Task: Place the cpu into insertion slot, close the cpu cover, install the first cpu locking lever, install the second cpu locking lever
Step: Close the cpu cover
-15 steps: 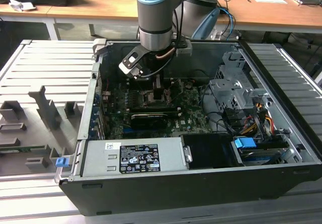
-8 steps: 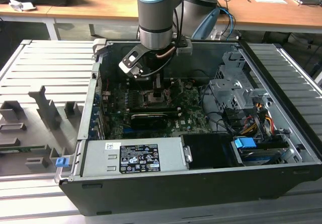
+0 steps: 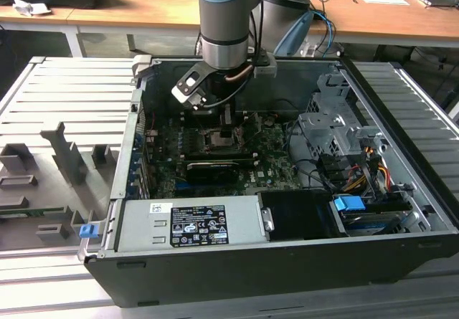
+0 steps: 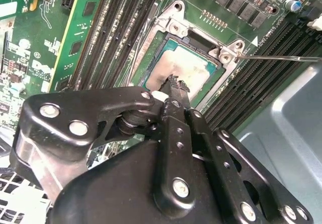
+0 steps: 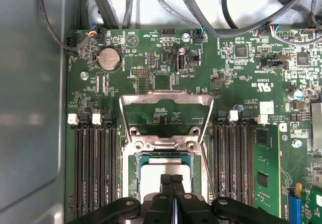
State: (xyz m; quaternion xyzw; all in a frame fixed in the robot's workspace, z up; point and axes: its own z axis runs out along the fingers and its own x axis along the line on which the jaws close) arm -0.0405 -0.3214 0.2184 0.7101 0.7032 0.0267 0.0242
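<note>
The cpu (image 4: 183,70) has a silvery-grey metal top, matt with a dull, smeared sheen. The rim of the insertion slot (image 4: 173,26) is bright bare metal, and the cpu cover (image 5: 166,100) is thin metal with a brushed shine. The gripper (image 4: 177,83) is smooth, semi-gloss black with shiny steel bolts. The circuit board (image 5: 241,83) is glossy lacquered green, the case wall (image 5: 30,108) is matt grey sheet metal, and the desks (image 3: 143,11) look like pale wood.

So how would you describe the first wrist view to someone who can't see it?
A black gripper, jaws shut, sits over a silvery cpu seated in its slot on a green board. The metal cover stands open beside it, and memory slots flank the slot.
</note>
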